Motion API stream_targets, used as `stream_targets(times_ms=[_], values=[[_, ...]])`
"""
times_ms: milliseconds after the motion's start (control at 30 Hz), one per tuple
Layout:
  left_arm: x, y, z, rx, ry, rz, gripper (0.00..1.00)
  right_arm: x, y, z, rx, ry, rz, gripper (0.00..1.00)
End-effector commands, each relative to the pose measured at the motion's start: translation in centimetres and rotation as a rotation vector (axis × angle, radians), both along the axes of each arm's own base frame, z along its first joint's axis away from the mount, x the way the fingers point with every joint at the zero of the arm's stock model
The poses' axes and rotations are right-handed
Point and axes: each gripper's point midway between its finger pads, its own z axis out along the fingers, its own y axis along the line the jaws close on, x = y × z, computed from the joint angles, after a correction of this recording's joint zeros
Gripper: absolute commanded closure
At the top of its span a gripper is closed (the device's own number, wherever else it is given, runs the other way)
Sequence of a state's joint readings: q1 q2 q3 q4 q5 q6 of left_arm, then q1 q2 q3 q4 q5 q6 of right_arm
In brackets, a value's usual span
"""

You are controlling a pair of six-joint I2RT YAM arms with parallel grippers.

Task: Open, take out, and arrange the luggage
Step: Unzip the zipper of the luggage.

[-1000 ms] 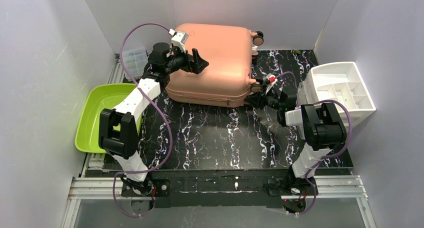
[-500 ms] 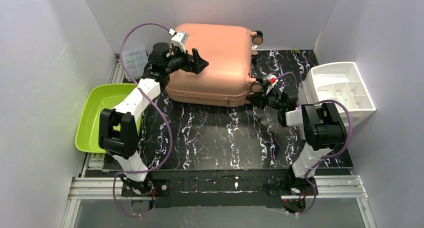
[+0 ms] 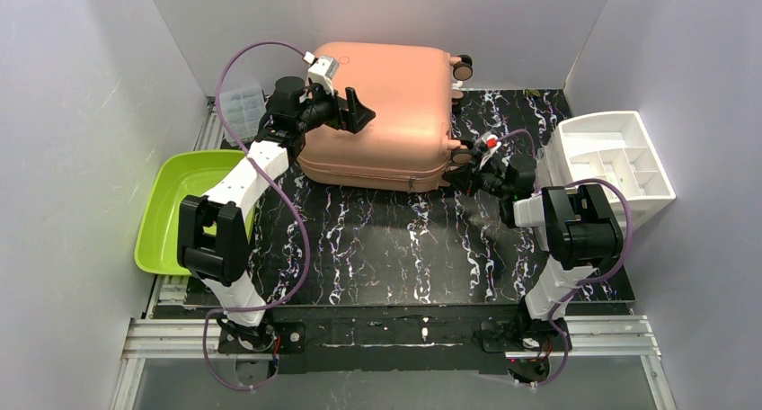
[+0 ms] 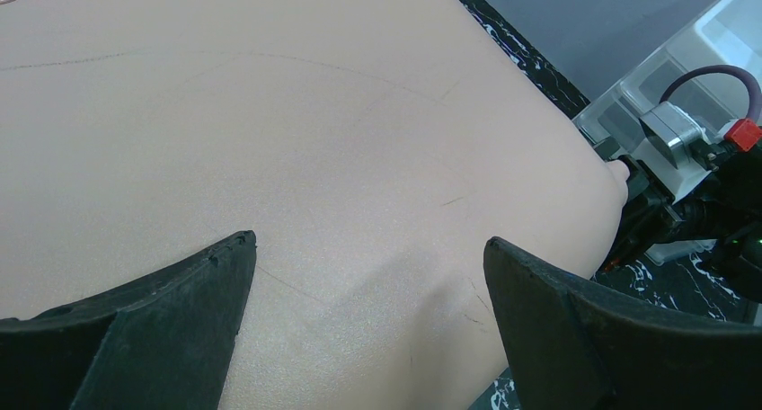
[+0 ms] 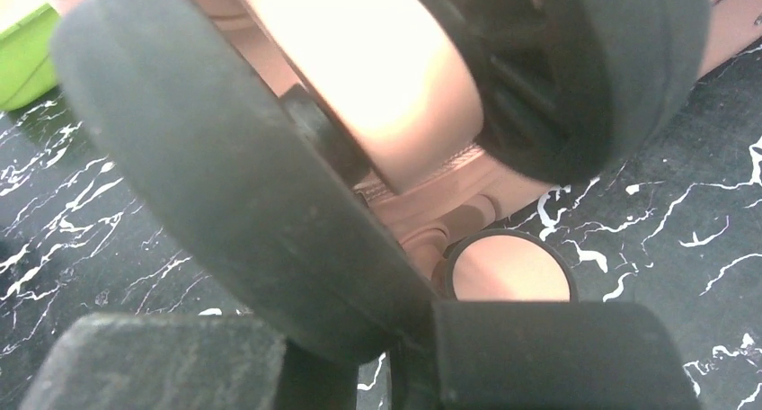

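Note:
The salmon-pink luggage (image 3: pixel 386 113) lies flat and closed at the back of the marbled black table top. My left gripper (image 3: pixel 359 111) hovers over its upper shell, jaws wide open and holding nothing; in the left wrist view only the pink shell (image 4: pixel 314 113) shows between the fingers, around the left gripper (image 4: pixel 368 248). My right gripper (image 3: pixel 463 165) is at the front right corner of the case. In the right wrist view a black wheel (image 5: pixel 225 185) of the luggage fills the frame, its rim pinched in the right gripper (image 5: pixel 359 347). A second wheel (image 5: pixel 510 268) lies just behind.
A lime-green tray (image 3: pixel 175 208) sits at the left table edge. A white drawer organizer (image 3: pixel 611 163) stands at the right. A small clear plastic box (image 3: pixel 241 104) is at the back left. Grey walls close in on three sides.
The right gripper's fingers have closed in on the luggage's front right wheel. The left arm and the luggage have stayed where they were.

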State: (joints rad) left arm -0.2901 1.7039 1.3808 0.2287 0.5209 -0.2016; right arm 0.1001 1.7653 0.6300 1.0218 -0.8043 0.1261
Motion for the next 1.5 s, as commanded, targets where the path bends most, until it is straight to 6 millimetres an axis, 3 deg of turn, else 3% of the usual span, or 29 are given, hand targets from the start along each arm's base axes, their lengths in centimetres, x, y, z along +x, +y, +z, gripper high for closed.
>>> stream_targets(times_ms=[0, 467, 633, 867, 1167, 1467], values=[[-2.9, 0.7, -6.4, 0.057, 0.257, -0.002, 0.02, 4.2, -3.4, 1.3, 0.019, -0.023, -0.219, 0.99], [-2.9, 0.6, -7.1, 0.062, 0.267, -0.003, 0.02, 5.7, -6.2, 0.9, 0.055, 0.047, -0.378, 0.99], [-2.8, 0.6, -7.3, 0.064, 0.274, -0.005, 0.02, 6.9, -5.7, 1.4, 0.054, 0.049, -0.334, 0.99], [-2.7, 0.6, -7.6, 0.069, 0.280, -0.009, 0.02, 10.1, -5.9, 0.4, 0.047, 0.077, -0.350, 0.99], [-2.8, 0.2, -7.8, 0.075, 0.276, -0.041, 0.02, 16.2, -5.5, 0.2, 0.015, 0.084, -0.418, 0.99], [-3.5, -0.1, -7.6, 0.086, 0.258, -0.096, 0.02, 22.3, -5.3, -1.6, -0.070, 0.125, -0.534, 0.99]])
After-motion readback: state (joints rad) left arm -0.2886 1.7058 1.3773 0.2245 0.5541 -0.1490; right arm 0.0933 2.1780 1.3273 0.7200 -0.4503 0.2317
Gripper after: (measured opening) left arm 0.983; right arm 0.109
